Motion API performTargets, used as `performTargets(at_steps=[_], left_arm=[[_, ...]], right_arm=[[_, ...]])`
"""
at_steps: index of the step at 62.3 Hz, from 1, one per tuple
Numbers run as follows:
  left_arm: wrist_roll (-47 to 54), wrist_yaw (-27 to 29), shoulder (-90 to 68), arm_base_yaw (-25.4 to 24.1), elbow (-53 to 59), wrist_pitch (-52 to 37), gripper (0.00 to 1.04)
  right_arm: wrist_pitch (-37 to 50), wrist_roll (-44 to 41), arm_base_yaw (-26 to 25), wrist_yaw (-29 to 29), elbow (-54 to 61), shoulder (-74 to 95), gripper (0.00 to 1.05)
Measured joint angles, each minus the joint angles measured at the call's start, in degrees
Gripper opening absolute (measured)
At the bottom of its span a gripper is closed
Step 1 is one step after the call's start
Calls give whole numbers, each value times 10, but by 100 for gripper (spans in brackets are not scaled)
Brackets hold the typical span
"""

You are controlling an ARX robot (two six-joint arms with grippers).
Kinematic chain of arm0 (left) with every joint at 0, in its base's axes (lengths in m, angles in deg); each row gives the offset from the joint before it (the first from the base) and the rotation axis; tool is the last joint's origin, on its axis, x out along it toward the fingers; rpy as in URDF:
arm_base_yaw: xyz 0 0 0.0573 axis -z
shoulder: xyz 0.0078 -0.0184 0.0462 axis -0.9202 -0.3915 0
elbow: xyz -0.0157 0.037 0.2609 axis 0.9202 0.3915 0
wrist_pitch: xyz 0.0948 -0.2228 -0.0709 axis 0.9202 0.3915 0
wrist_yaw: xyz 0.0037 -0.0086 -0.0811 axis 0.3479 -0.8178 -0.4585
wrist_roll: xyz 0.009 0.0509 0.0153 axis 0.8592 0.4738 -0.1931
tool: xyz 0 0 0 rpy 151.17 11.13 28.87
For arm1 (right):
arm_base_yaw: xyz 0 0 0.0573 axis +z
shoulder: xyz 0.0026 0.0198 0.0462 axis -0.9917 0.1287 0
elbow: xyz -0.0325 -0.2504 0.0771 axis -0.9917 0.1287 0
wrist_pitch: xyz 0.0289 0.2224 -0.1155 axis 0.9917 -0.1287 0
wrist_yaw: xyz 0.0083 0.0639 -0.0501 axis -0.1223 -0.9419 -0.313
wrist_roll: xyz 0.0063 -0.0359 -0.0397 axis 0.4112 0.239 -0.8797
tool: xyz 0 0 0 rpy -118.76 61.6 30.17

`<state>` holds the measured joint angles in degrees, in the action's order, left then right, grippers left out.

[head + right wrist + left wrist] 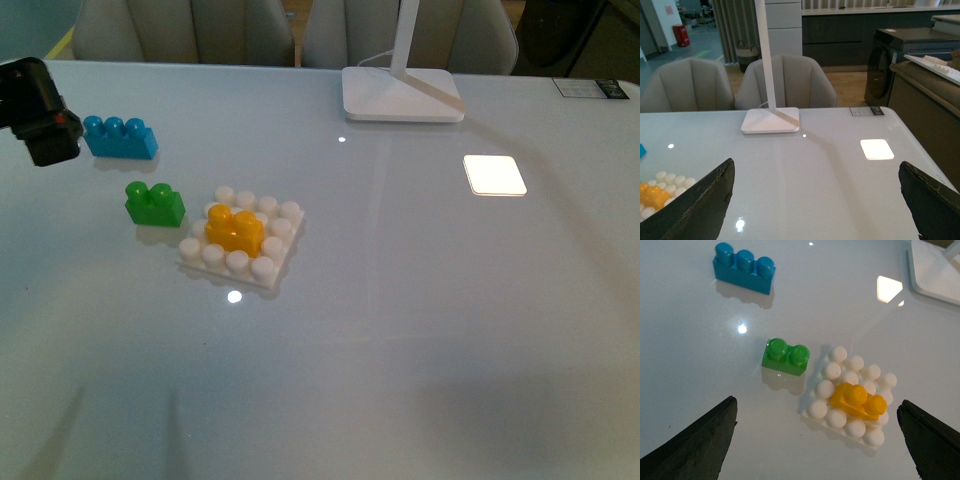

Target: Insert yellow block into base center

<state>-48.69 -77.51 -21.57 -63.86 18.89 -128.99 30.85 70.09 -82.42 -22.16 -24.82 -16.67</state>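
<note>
A pale, glossy bench [420, 350] is seen from the front, its near part bare. Left of the frame's centre, the base [262, 268], a white studded plate, lies flat. The yellow block [235, 229] is seated upright among the middle studs of the base, with white studs showing around it. No fingers are touching it. Just to the left of the base, a green two-stud brick [154, 203] stands apart from it. Further back, in the upper left, a blue three-stud brick [120, 137] is seen. Beside it, at the left edge, the dark left gripper [40, 112] is partly in view. In the left wrist view its fingers [695, 445] are spread wide with nothing between them. In the right wrist view the right gripper's fingers [697, 207] are likewise parted and empty. At the far top centre a white lamp foot [402, 106] rests, with a bright square light patch [494, 175] to its right.
</note>
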Motion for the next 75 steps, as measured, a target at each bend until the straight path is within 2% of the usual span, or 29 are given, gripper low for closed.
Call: performTargets(at_steps=[6,16,22,28,29,33,48,56,58,62,75], left_arm=[[61,0,3,-22,87,-166,67],[125,1,107,-30,202,-347,40],[131,0,154,-29,245,-382,25],[134,0,168,-30,260,-379,5],[136,1,182,-30,272,-371,2],[143,-2,266,-29,317,-315,3],[147,1,556,-30,318,-63,3],[148,1,636,-30,317,17,3],[148,1,677,-30,316,70,3],[148,1,719,-30,316,116,3],[148,1,793,-30,316,184,3]], right_arm=[[0,0,0,1,0,0,96],[0,0,0,1,0,0,96],[0,0,0,1,0,0,96],[0,0,0,1,0,-1,96],[0,0,0,1,0,-1,96],[0,0,0,2,0,-1,96],[-1,0,0,1,0,-2,96],[-1,0,0,1,0,-2,96],[-1,0,0,1,0,-2,96],[-1,0,0,1,0,-2,96],[-1,0,0,1,0,-2,96]])
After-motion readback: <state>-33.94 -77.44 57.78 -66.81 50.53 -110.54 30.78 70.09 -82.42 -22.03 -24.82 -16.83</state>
